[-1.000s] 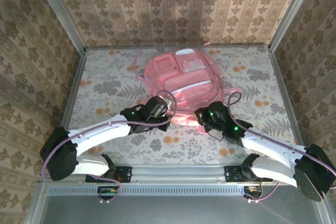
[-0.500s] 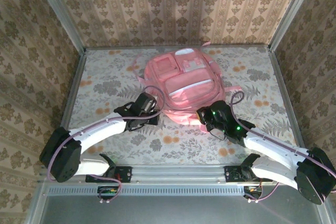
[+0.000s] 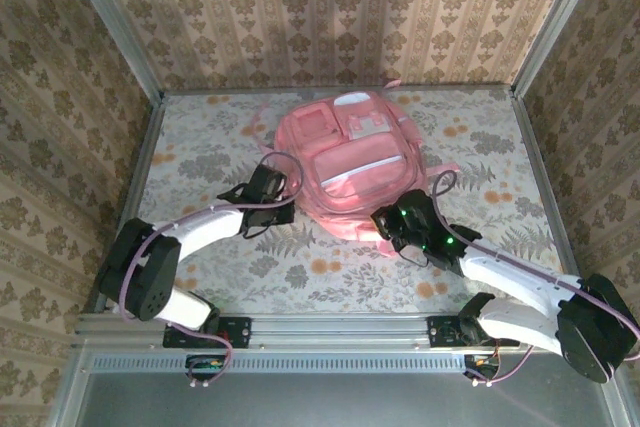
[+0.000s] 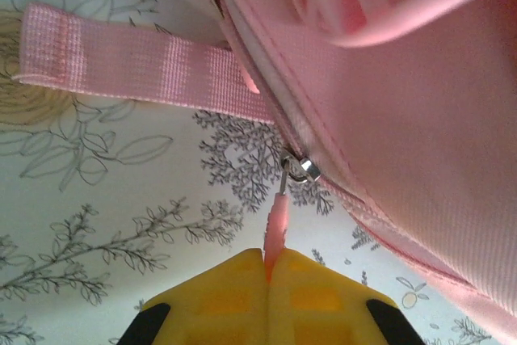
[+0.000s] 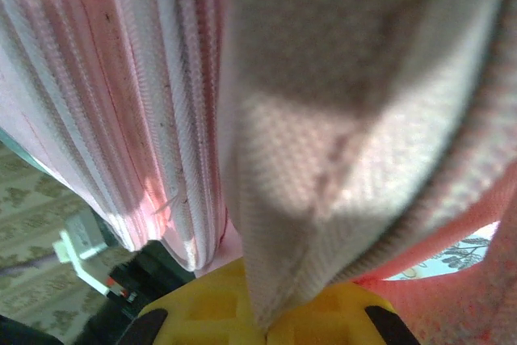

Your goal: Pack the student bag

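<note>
Close up, the right gripper [image 5: 266, 313] is clamped on a fold of the bag [image 5: 339, 119], and the fabric hides most of what lies beyond. The left gripper [image 4: 271, 268] pinches the zip pull [image 4: 277, 220] at the bag's left edge, with a strap [image 4: 137, 66] lying flat beside it. From above, the bag sits mid-table [image 3: 200, 137], with bare cloth on either side.

Glossy white left arm [image 3: 200, 232] and right arm [image 3: 515, 279], bulky black joint housings [image 3: 140, 275], looping purple cables [image 3: 282, 154], green indicator lights [image 3: 447, 241], yellow moulded left gripper [image 4: 269, 272] and right gripper [image 5: 262, 317] with black corner insets
</note>
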Motion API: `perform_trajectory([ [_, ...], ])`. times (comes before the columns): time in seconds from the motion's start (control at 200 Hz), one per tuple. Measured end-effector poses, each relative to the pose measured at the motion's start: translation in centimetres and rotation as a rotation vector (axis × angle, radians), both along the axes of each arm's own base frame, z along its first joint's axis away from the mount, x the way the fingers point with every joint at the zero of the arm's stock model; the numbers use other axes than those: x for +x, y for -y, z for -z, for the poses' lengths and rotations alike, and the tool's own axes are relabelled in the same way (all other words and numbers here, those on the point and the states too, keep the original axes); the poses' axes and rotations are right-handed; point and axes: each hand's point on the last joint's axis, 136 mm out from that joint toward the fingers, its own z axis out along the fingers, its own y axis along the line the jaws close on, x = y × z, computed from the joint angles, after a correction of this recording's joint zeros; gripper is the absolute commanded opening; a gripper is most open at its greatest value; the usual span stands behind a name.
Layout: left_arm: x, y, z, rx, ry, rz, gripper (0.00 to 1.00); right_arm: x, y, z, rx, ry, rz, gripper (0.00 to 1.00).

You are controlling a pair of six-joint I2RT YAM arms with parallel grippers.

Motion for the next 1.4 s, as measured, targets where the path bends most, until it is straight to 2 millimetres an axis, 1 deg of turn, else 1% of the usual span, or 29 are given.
perform_trajectory([
  [0.02,0.1,-0.1,-0.1,-0.004,0.0,-0.004,0.0,0.0,-0.1,-0.1,-0.005,0.002,-0.008,0.0],
  [0.14,0.7,-0.3,-0.4,-0.027,-0.006,-0.023,0.23,0.1,-0.6,-0.9,-0.031,0.031,-0.049,0.0],
  [0.245,0.5,-1.2,-0.8,-0.022,-0.019,-0.055,0.37,-0.2,-0.8,-0.3,-0.078,0.022,-0.088,0.01],
  [0.265,0.4,-1.4,-1.2,-0.021,-0.013,-0.058,0.42,-0.3,-0.9,-0.1,-0.087,0.018,-0.095,0.01],
  [0.285,0.3,-1.7,-1.5,-0.02,-0.009,-0.064,0.49,-0.4,-1.0,0.2,-0.096,0.012,-0.103,0.01],
  [0.29,0.2,-1.8,-1.7,-0.018,-0.005,-0.062,0.52,-0.4,-1.1,0.2,-0.098,0.011,-0.105,0.02],
  [0.31,0.1,-2.0,-2.2,-0.023,-0.001,-0.076,0.56,-0.4,-1.3,0.5,-0.106,0.006,-0.113,0.02],
  [0.405,-0.6,-3.3,-5.8,-0.037,0.072,-0.111,0.73,-0.7,-2.3,1.5,-0.155,-0.006,-0.171,0.05],
  [0.43,-0.9,-3.7,-6.7,-0.04,0.092,-0.118,0.76,-0.7,-2.6,1.7,-0.169,-0.006,-0.188,0.05],
  [0.495,-1.5,-5.0,-8.9,-0.053,0.139,-0.156,0.78,-0.8,-3.3,2.0,-0.206,0.002,-0.238,0.05],
  [0.535,-1.9,-5.8,-9.9,-0.055,0.158,-0.176,0.79,-0.7,-3.8,2.2,-0.229,0.01,-0.271,0.05],
  [0.57,-2.2,-6.3,-10.6,-0.055,0.17,-0.188,0.79,-0.7,-4.1,2.3,-0.248,0.016,-0.303,0.06],
  [0.64,-2.7,-7.2,-11.7,-0.048,0.183,-0.209,0.8,-0.8,-5.0,2.5,-0.288,0.032,-0.373,0.1],
  [0.675,-2.9,-7.5,-12.1,-0.043,0.186,-0.214,0.8,-0.9,-5.5,2.5,-0.305,0.044,-0.413,0.11],
  [0.87,-3.3,-9.2,-13.4,-0.016,0.193,-0.25,0.81,-2.4,-8.3,1.9,-0.335,0.123,-0.613,0.12],
  [1.0,-3.1,-10.2,-14.6,-0.02,0.215,-0.281,0.81,-3.4,-10.6,2.0,-0.366,0.153,-0.744,0.07],
  [1.08,-3.2,-10.7,-15.4,-0.025,0.235,-0.287,0.82,-4.4,-11.4,2.3,-0.373,0.153,-0.804,0.06],
  [1.17,-3.5,-11.1,-16.1,-0.029,0.253,-0.292,0.83,-5.6,-11.4,2.6,-0.381,0.139,-0.852,0.11],
  [1.185,-3.5,-11.2,-16.2,-0.03,0.255,-0.294,0.89,-5.8,-11.4,2.7,-0.381,0.139,-0.859,0.11],
  [1.195,-3.5,-11.2,-16.2,-0.03,0.257,-0.293,0.96,-5.9,-11.4,2.7,-0.381,0.14,-0.861,0.12],
  [1.21,-3.6,-11.3,-16.3,-0.03,0.26,-0.293,1.0,-6.0,-11.4,2.7,-0.382,0.142,-0.867,0.13],
  [1.275,-3.8,-11.4,-16.5,-0.032,0.268,-0.288,1.0,-6.8,-11.2,2.5,-0.384,0.156,-0.892,0.22],
  [1.4,-4.1,-11.3,-17.0,-0.046,0.28,-0.271,1.0,-8.4,-11.7,1.4,-0.372,0.209,-0.96,0.25],
])
